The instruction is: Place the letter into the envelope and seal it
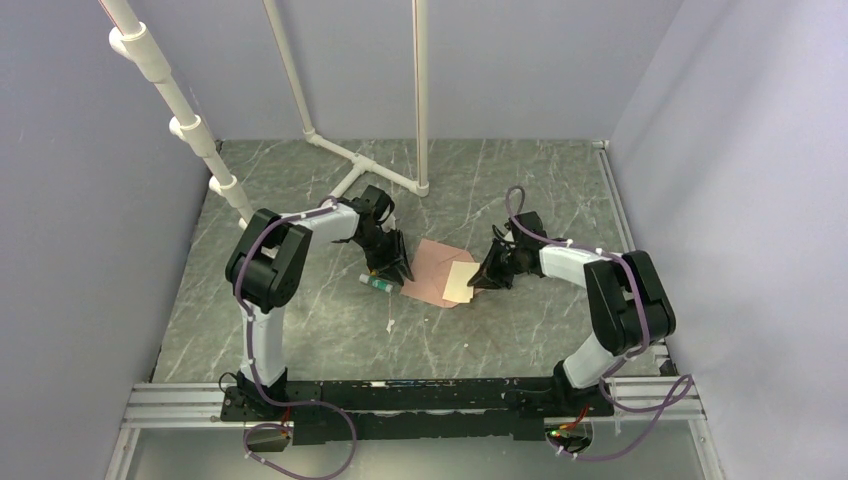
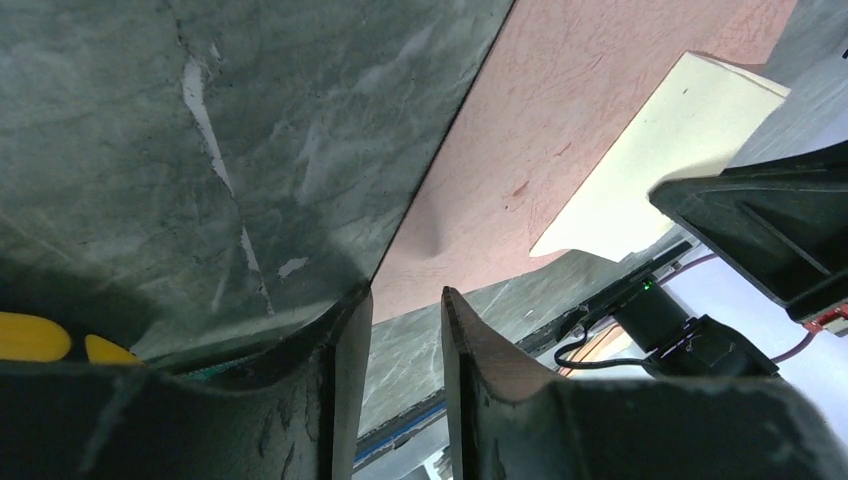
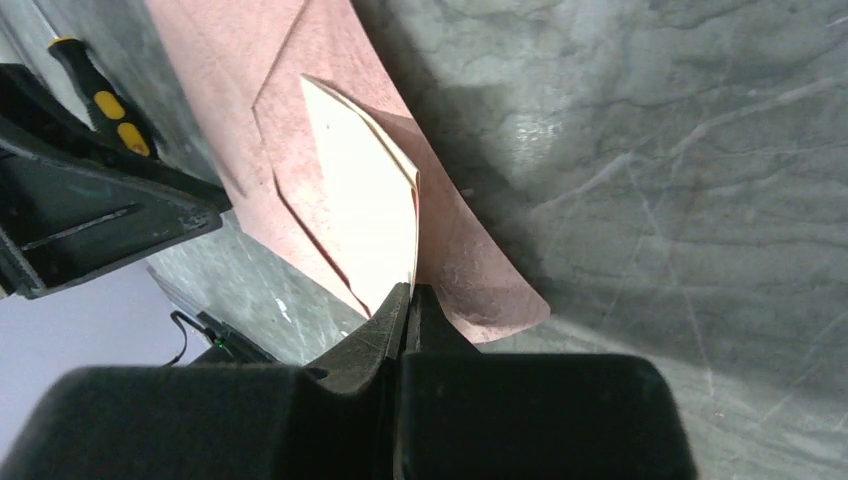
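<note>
The letter [image 3: 365, 210], pale cream and doubled over, lies on the pink envelope [image 3: 250, 80] at mid-bench [image 1: 300, 330]; the right end effector [image 3: 408, 300] is clamped on one corner of it; the left end effector [image 2: 405, 310] rests at the envelope's opposite edge, fingers apart, gripping nothing; a yellow-and-black screwdriver [image 3: 100, 95] lies beside it.

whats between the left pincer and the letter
The envelope: its pink paper spans the stretch from the left pincer to the letter, clearest in the left wrist view.
</note>
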Tool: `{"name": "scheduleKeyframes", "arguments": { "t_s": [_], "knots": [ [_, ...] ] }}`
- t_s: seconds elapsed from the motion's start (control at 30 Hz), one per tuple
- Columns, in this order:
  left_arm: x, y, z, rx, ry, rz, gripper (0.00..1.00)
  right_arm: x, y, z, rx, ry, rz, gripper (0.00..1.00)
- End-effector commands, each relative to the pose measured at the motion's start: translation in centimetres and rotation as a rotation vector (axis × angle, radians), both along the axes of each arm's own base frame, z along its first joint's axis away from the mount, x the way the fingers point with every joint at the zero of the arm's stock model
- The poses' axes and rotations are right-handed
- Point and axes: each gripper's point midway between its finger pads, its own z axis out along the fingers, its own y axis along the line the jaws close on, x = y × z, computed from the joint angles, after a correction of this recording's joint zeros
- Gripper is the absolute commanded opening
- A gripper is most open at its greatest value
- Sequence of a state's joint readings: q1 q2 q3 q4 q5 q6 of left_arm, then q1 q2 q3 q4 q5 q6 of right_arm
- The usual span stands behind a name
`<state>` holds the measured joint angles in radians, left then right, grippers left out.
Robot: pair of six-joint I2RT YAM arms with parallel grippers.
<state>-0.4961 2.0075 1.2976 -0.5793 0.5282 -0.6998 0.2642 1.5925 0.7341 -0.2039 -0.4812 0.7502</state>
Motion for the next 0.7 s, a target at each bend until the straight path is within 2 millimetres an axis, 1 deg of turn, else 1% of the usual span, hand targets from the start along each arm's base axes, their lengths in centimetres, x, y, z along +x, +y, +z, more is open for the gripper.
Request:
{"name": "scheduleKeyframes", "arguments": {
  "t_s": [0.0, 0.27, 0.43, 0.53, 0.67],
  "knots": [
    [-0.3, -0.4, -0.3, -0.021, 0.015, -0.024, 0.36, 0.6, 0.5, 0.2, 0.026, -0.017, 0.037, 0.0],
    [-1.0, -0.3, -0.9, -0.024, 0.037, -0.056, 0.35, 2.2, 0.9, 0.0, 0.008, -0.048, 0.037, 0.0],
    [-1.0, -0.2, -1.0, -0.015, 0.029, -0.056, 0.33, 3.2, 1.2, 0.3, -0.011, -0.072, 0.005, 0.0],
    [-1.0, -0.1, -1.2, -0.009, 0.027, -0.059, 0.32, 3.6, 1.5, 0.2, -0.001, -0.058, 0.004, 0.0],
    [-1.0, -0.1, -1.3, -0.007, 0.026, -0.065, 0.33, 3.6, 1.7, -0.7, -0.024, 0.008, 0.007, 0.0]
  ]
}}
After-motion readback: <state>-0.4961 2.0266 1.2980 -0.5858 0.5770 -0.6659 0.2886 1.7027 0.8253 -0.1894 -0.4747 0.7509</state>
